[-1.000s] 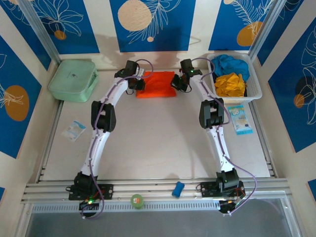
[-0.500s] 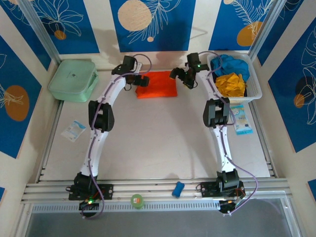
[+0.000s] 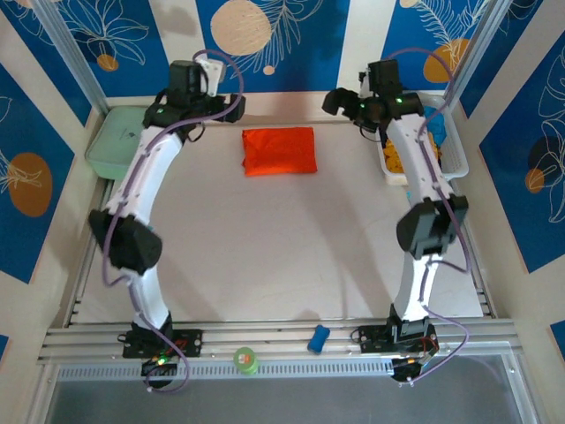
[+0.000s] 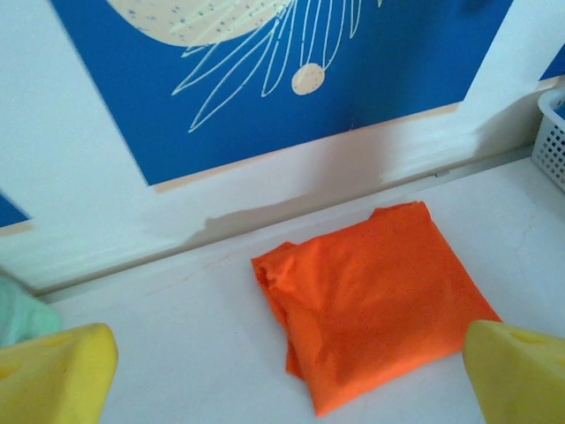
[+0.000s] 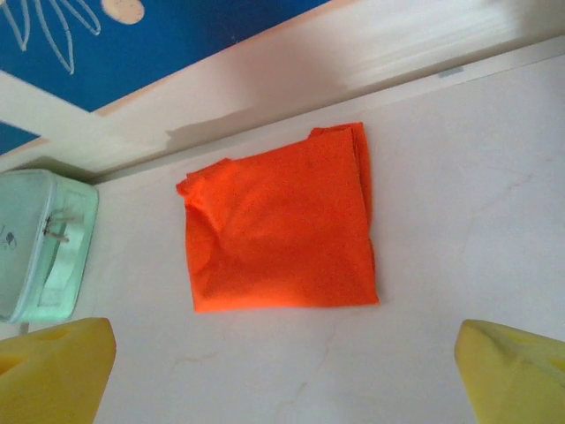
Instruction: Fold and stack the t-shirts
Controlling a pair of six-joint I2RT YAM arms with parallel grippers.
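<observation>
The orange t-shirt (image 3: 279,151) lies folded into a flat rectangle at the back middle of the table, and nothing touches it. It also shows in the left wrist view (image 4: 380,296) and the right wrist view (image 5: 278,234). My left gripper (image 3: 231,106) hangs open above the table to the shirt's back left, its yellow fingertips (image 4: 53,375) wide apart. My right gripper (image 3: 340,100) hangs open to the shirt's back right, with nothing between its fingertips (image 5: 516,367). Bits of the yellow t-shirt (image 3: 389,159) and the blue t-shirt (image 3: 433,122) show in the basket behind my right arm.
A white basket (image 3: 455,159) stands at the back right, partly covered by my right arm. A pale green case (image 3: 108,141) sits at the back left under my left arm. A small blue object (image 3: 319,338) and a green roll (image 3: 244,359) rest on the front rail.
Both grippers have let go of the orange shirt, lifted and drawn apart, the left toward the back left, the right toward the basket. The shirt stays folded in place.
</observation>
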